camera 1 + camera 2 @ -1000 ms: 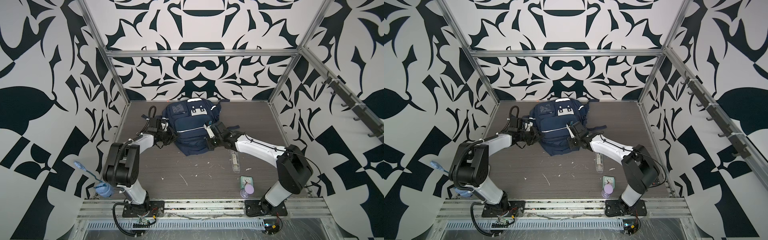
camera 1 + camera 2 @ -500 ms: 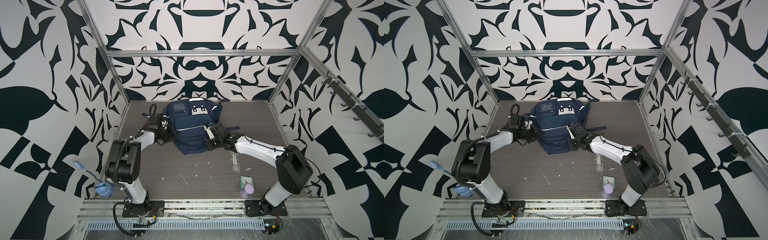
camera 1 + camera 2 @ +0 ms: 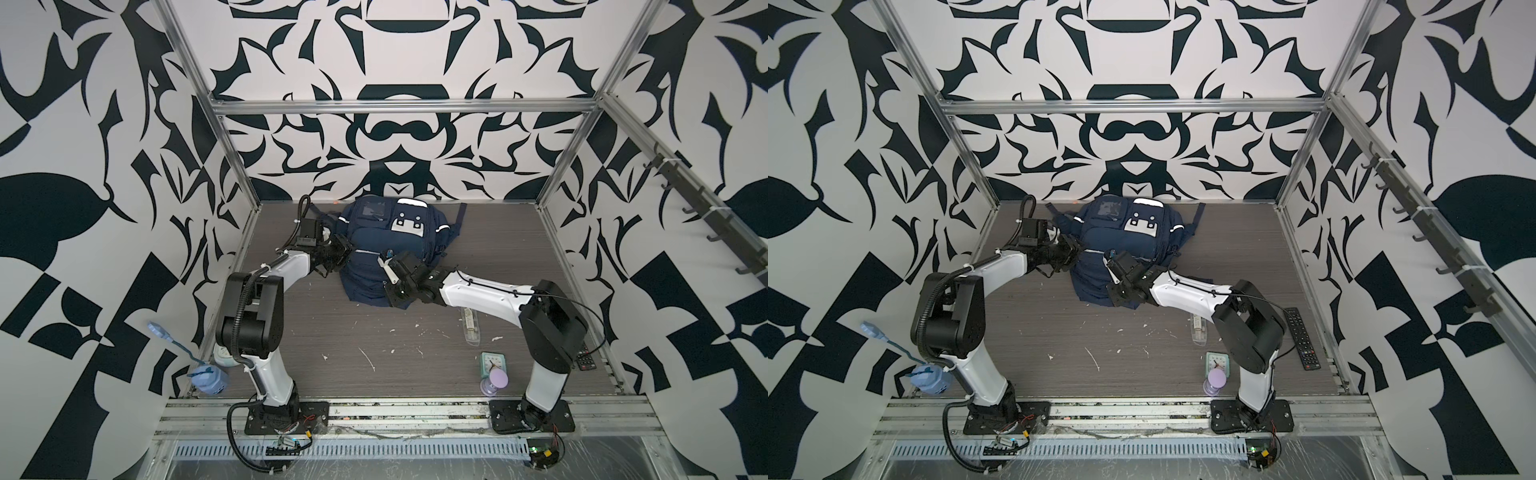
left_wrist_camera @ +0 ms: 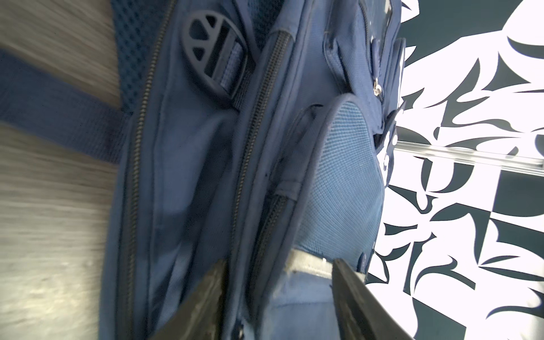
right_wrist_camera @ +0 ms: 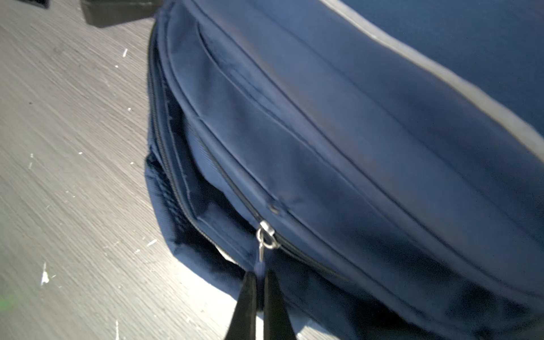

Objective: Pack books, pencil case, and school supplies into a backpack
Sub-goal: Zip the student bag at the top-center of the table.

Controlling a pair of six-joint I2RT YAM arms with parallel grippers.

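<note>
The navy backpack [image 3: 399, 245] lies flat at the back of the table, seen in both top views and filling both wrist views [image 4: 294, 147] [image 5: 353, 132]. My left gripper [image 4: 279, 282] is open at the backpack's left side, its fingers [image 4: 215, 294] astride a zipped seam without pinching it. My right gripper [image 5: 259, 282] is shut on the zipper pull [image 5: 262, 265] of the backpack's near edge, where the zip gapes open to the left of the slider. The school supplies packet [image 3: 471, 326] lies on the table under my right arm. The books and the pencil case are out of view.
A mint-green clock [image 3: 491, 362] and a purple hourglass-shaped thing [image 3: 494, 380] stand at the front right. A black remote [image 3: 1302, 338] lies by the right wall. A blue gadget [image 3: 205, 376] sits at the front left corner. White scraps dot the table.
My left gripper has opened and let go of the backpack's side. The right gripper stays shut on the zipper pull and has moved clearly to the left.
</note>
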